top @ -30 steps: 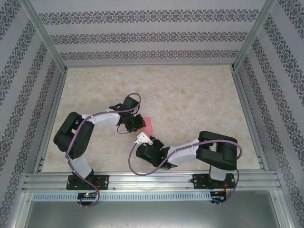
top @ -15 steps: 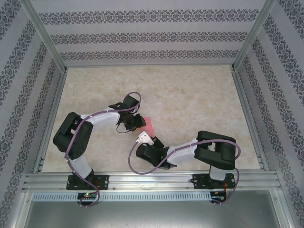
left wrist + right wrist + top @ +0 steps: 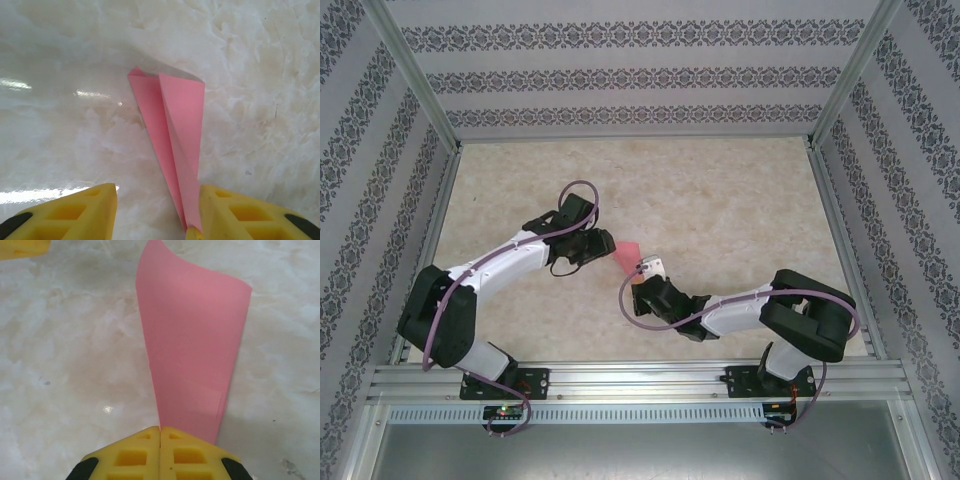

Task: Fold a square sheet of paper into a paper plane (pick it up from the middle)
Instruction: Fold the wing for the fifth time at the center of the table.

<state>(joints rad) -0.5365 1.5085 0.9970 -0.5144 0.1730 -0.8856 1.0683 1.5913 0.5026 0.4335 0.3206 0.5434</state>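
Note:
The pink-red paper plane (image 3: 629,254) sits mid-table between both grippers. In the left wrist view the paper plane (image 3: 175,115) shows a centre crease and two wings, wide end away from me. Its narrow tip lies clear of my left gripper's right finger (image 3: 240,210). The left gripper (image 3: 157,189) (image 3: 603,246) is open, raised clear of the paper. My right gripper (image 3: 160,430) (image 3: 640,272) is shut on the narrow end of the paper plane (image 3: 192,340), whose wide end curls upward. A left fingertip (image 3: 22,247) shows at the top left.
The marble-patterned table (image 3: 720,200) is boxed in by patterned walls (image 3: 640,80) and aluminium posts. A metal rail (image 3: 640,380) runs along the near edge by the arm bases.
The right arm's elbow has shifted out to the right, its gripper staying at the paper. The left arm has stretched out higher, its gripper staying beside the paper.

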